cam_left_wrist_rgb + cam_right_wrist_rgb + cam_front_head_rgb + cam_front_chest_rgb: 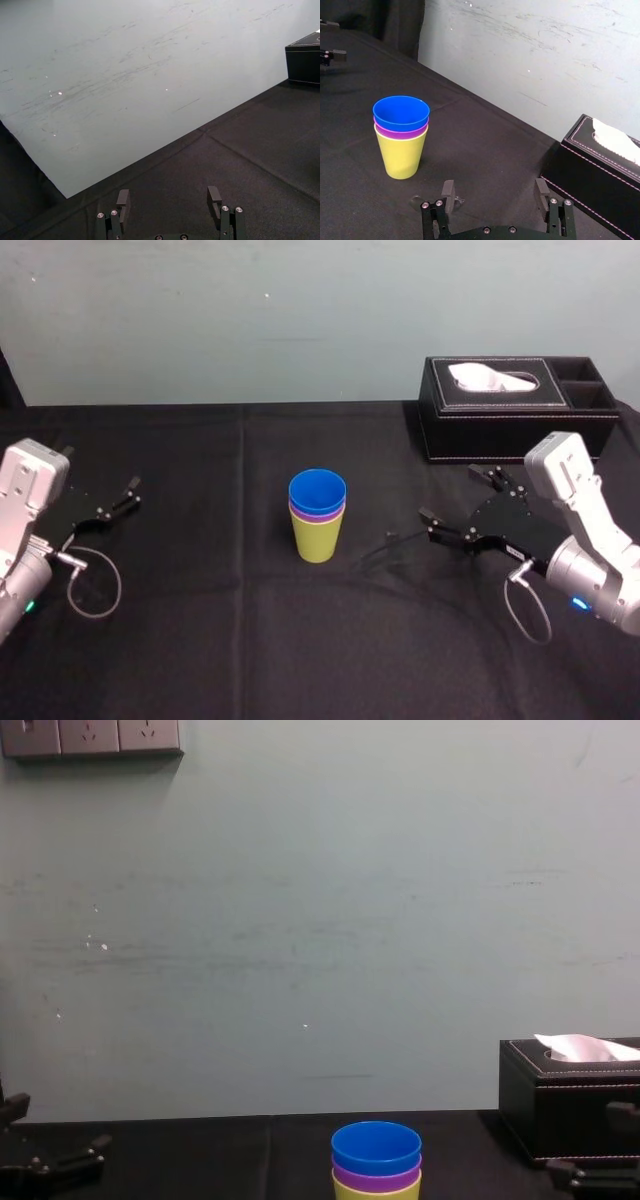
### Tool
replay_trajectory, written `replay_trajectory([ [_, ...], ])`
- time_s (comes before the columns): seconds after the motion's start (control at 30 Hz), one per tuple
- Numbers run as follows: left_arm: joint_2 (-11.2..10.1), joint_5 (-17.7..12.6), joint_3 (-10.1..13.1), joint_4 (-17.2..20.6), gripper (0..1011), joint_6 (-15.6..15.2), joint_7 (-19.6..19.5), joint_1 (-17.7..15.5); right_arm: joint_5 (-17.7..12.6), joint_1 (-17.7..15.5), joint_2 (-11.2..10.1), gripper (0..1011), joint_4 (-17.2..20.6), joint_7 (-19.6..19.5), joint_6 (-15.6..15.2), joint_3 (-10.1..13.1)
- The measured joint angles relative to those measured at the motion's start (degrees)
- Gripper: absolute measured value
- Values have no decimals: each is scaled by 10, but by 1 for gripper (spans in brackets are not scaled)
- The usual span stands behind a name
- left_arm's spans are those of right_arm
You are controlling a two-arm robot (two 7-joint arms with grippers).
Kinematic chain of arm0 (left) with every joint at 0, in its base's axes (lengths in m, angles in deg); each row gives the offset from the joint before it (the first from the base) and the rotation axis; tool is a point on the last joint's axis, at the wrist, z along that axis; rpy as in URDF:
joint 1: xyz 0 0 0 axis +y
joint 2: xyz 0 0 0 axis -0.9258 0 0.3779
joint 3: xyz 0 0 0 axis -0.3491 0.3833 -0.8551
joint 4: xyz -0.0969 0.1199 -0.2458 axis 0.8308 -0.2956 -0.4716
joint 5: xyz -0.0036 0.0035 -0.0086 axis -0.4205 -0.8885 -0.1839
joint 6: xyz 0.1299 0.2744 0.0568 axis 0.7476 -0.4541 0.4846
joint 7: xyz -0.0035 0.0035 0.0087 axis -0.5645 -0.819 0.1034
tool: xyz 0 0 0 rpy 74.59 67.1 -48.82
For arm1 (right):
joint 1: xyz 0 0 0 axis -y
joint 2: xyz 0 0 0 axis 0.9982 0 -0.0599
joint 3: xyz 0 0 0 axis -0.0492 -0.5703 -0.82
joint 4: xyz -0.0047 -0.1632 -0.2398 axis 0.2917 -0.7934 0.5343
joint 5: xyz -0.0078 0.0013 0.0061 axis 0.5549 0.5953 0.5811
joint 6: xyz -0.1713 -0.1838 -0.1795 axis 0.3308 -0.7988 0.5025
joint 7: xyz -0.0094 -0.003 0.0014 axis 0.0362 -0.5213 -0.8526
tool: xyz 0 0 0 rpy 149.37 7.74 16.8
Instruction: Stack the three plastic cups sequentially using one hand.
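Head view: blue cup nested in purple cup, both in yellow-green cup, upright on the desk well left of the tissue box. The right hand, released and empty, sits just before that box; a careless leftward sweep could topple the stack. The left hand is parked far left.

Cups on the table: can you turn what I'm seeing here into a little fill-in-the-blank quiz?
1. In the stack of three cups, the top cup is ____.
2. The bottom cup of the stack is ____.
3. The right gripper and the left gripper both rest apart from the stack, with jaws ____.
4. The tissue box stands at the back of the table, on the robot's ____ side.

Missing words: blue; yellow-green; open; right.
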Motion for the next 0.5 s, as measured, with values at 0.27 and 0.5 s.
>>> replay_trajectory([
  [0.27,0,0,0,0,1010,0,0,0,0,1,0,1003,1,0,0,-1],
  [0.5,0,0,0,0,1010,0,0,0,-1,1,0,1003,2,0,0,-1],
])
